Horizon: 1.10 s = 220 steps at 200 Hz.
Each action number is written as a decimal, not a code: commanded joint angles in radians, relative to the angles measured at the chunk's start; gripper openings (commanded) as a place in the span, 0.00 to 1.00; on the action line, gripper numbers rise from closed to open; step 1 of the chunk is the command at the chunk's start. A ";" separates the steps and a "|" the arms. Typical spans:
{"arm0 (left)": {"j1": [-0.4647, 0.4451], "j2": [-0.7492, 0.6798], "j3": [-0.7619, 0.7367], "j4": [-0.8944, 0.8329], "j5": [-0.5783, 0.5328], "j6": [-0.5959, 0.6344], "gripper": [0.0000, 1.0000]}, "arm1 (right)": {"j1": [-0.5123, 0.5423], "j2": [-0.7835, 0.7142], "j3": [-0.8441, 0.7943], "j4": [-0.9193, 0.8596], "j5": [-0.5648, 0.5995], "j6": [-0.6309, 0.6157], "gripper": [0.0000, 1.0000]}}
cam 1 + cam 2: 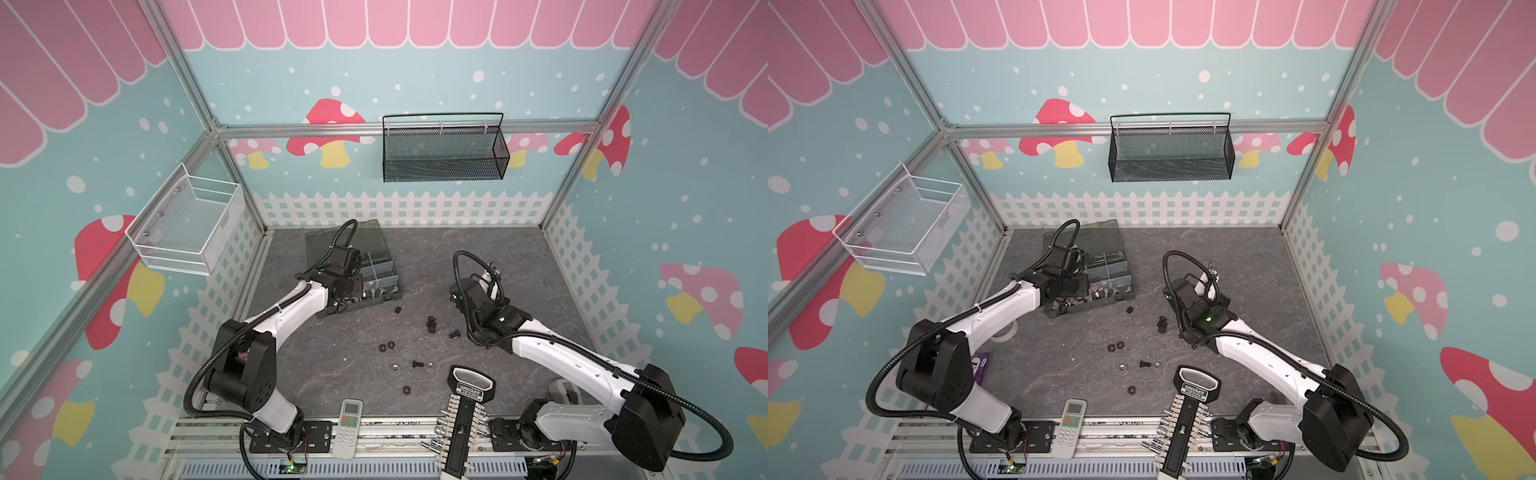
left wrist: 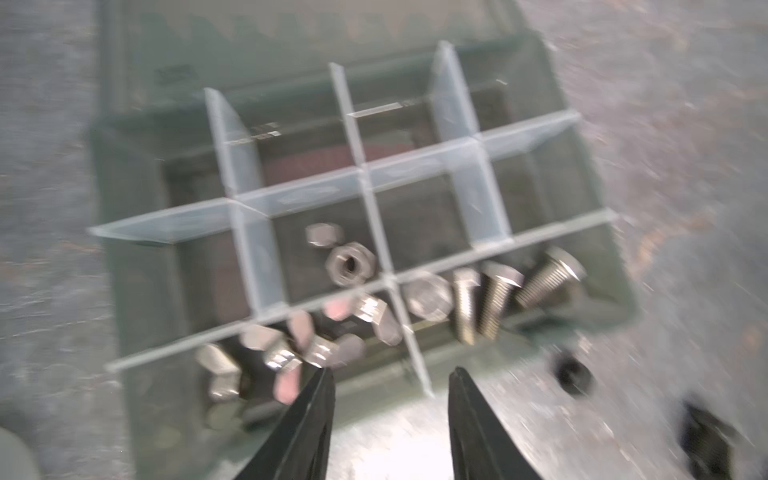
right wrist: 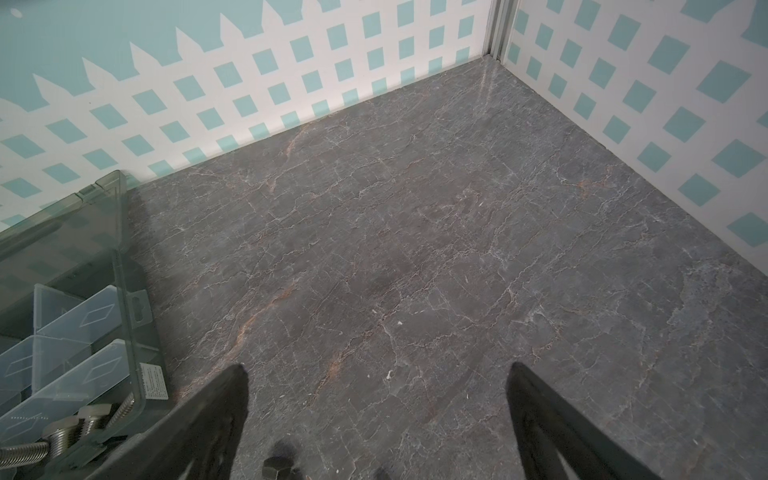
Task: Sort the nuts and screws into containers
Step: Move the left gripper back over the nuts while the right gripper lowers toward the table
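Note:
The dark-grey organizer box lies open at the back left of the table, its containers split by pale dividers. Silver screws fill one front compartment and silver nuts sit in a middle one. More blurred silver hex pieces fill another front compartment. My left gripper hovers open over the box's front edge, holding nothing. Loose black screws and nuts lie mid-table. My right gripper stands wide open over bare table, beside a black nut.
A black socket rack and a white remote lie at the front edge. A black mesh basket hangs on the back wall and a white wire basket on the left wall. The box lid lies open toward the back.

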 commanded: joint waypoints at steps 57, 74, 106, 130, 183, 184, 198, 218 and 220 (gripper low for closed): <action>-0.292 -0.126 -0.206 0.087 0.140 -0.031 0.47 | -0.094 0.039 0.043 -0.077 -0.098 0.006 0.98; -0.355 -0.128 -0.232 0.067 0.145 -0.023 0.47 | -0.119 0.053 0.043 -0.080 -0.141 0.000 0.98; -0.450 -0.101 -0.242 0.013 0.134 0.012 0.49 | -0.144 0.084 0.051 -0.094 -0.191 -0.012 0.98; -0.513 -0.064 -0.218 -0.042 0.093 0.037 0.49 | -0.158 0.104 0.064 -0.120 -0.208 -0.013 0.98; -0.563 -0.022 -0.198 -0.130 0.068 0.033 0.49 | -0.186 0.139 0.076 -0.156 -0.247 -0.028 0.98; -0.564 -0.021 -0.198 -0.131 0.069 0.033 0.49 | -0.187 0.140 0.076 -0.156 -0.248 -0.029 0.98; -0.576 -0.012 -0.196 -0.138 0.065 0.034 0.49 | -0.200 0.148 0.076 -0.156 -0.271 -0.038 0.98; -0.594 0.003 -0.197 -0.139 0.061 0.037 0.49 | -0.216 0.167 0.082 -0.154 -0.300 -0.059 0.98; -0.595 0.005 -0.196 -0.139 0.060 0.038 0.49 | -0.217 0.170 0.083 -0.155 -0.302 -0.062 0.98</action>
